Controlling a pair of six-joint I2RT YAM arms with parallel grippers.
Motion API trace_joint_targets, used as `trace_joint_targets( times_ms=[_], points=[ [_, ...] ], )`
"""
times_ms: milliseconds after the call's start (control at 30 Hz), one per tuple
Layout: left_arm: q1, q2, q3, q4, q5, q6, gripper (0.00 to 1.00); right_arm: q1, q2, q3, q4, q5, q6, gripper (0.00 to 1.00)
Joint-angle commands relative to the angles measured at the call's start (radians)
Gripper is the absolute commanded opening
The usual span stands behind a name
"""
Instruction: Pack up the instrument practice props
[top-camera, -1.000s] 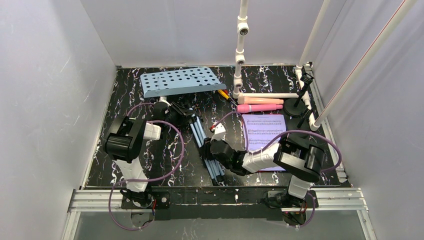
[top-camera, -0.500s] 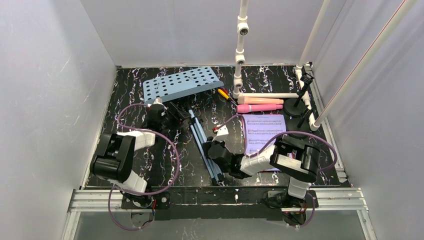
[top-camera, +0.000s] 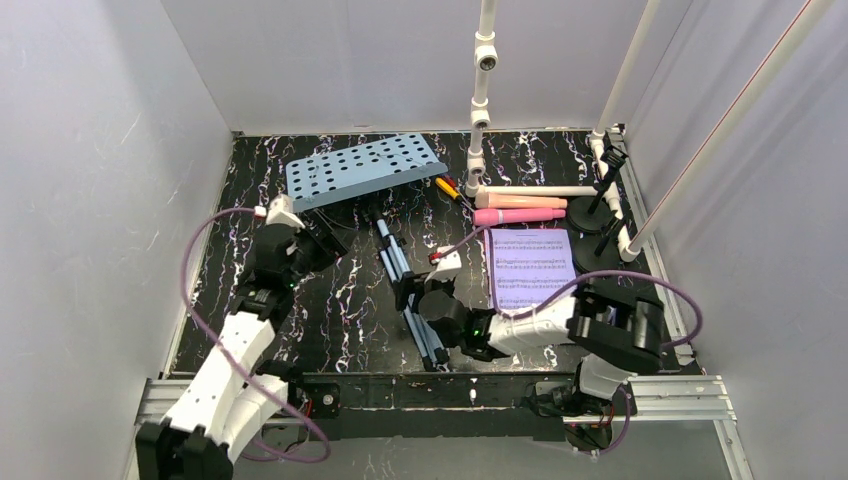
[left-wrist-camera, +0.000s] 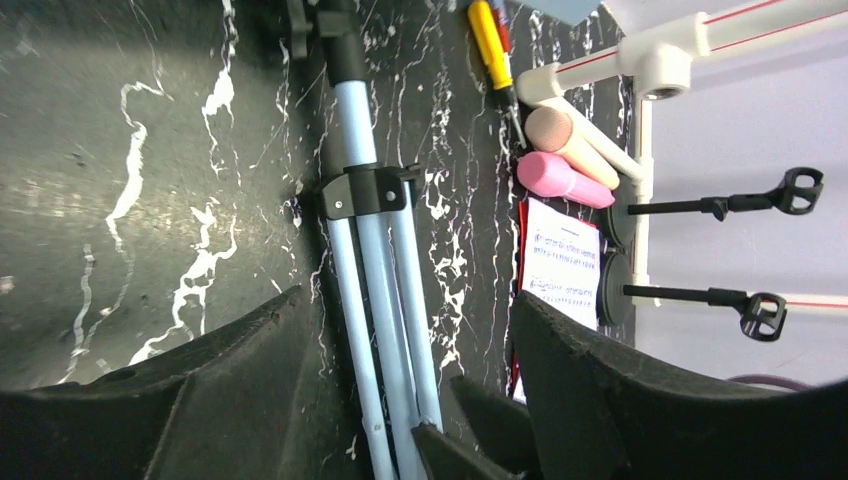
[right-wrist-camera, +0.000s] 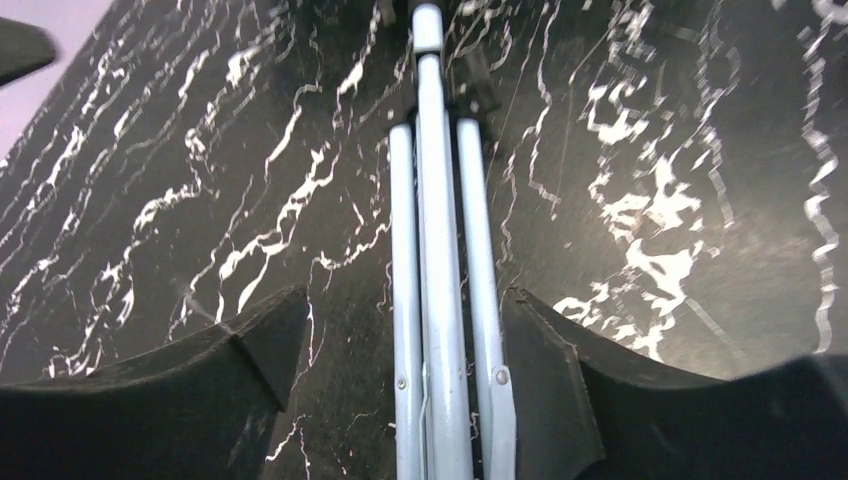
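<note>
The pale-blue perforated music rack (top-camera: 360, 168) lies at the back left, its folded tripod legs (top-camera: 405, 285) stretching toward me. My left gripper (top-camera: 322, 238) hovers open just left of the legs' upper end; the left wrist view shows the legs (left-wrist-camera: 375, 300) lying past its spread fingers (left-wrist-camera: 600, 380). My right gripper (top-camera: 412, 297) is open astride the legs (right-wrist-camera: 440, 330), its right finger (right-wrist-camera: 545, 370) close beside them and a gap on the left. The pink microphone (top-camera: 520, 215), the beige microphone (top-camera: 520, 201), a lavender sheet-music page (top-camera: 530, 268) and black holders (top-camera: 598, 208) sit at the right.
A white PVC pipe frame (top-camera: 480, 110) rises at the back right, with one pipe lying behind the microphones. A yellow-handled screwdriver (top-camera: 447, 188) lies by the rack's right corner. White walls close in the left, back and right of the black marbled table (top-camera: 330, 320).
Both grippers have opened. My left arm has swung out and its gripper has drawn back left from the rack's joint. The right gripper has released the legs and stays over them.
</note>
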Motion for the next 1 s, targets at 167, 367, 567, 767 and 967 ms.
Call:
trace_joint_targets(
  times_ms=[167, 367, 567, 767, 967],
  points=[
    [-0.002, -0.312, 0.225, -0.498, -0.154, 0.357, 0.8, 0.001, -0.292, 0.018, -0.359, 0.197, -0.067, 0.99],
    [-0.002, -0.431, 0.302, -0.588, -0.204, 0.505, 0.9, 0.002, -0.404, 0.127, -0.784, 0.368, -0.126, 0.99],
    [-0.056, -0.525, 0.331, -0.613, -0.273, 0.558, 0.98, 0.002, -0.564, 0.125, -0.945, 0.451, -0.181, 0.99],
    [-0.139, -0.63, 0.348, -0.66, -0.364, 0.614, 0.98, 0.001, -0.83, 0.123, -1.06, 0.485, -0.211, 0.99],
    [-0.139, -0.753, 0.374, -0.711, -0.459, 0.632, 0.98, 0.0, -1.111, 0.145, -1.163, 0.475, -0.251, 0.99]
  ],
)
